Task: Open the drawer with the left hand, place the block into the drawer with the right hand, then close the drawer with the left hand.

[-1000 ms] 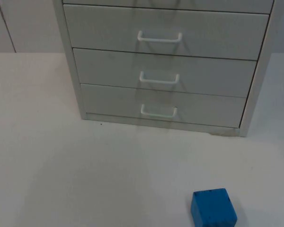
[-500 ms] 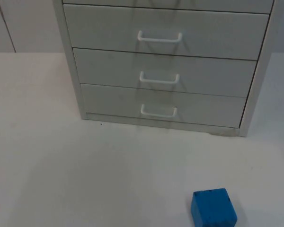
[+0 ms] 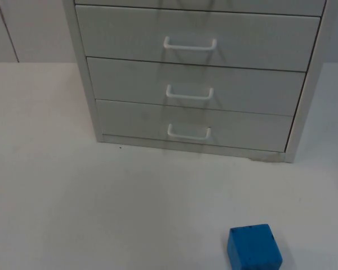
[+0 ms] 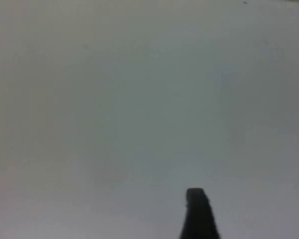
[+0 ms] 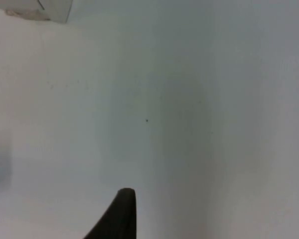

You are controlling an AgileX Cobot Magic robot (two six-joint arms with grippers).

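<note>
A grey drawer cabinet [image 3: 194,79] stands at the back of the table. Its three visible drawers are all shut, each with a white handle: upper [image 3: 190,44], middle [image 3: 190,93], lowest [image 3: 189,133]. A blue block [image 3: 253,247] lies on the white table at the front right, well clear of the cabinet. My left gripper [image 4: 198,219] hangs over bare white table. My right gripper [image 5: 120,216] is also above bare table, with a bottom corner of the cabinet [image 5: 52,10] some way ahead of it. Nothing is seen held by either gripper.
The white table top [image 3: 101,202] stretches wide in front of the cabinet and to its left. A grey partition wall [image 3: 28,28] rises behind the table. Faint shadows of the handles fall across the drawer fronts.
</note>
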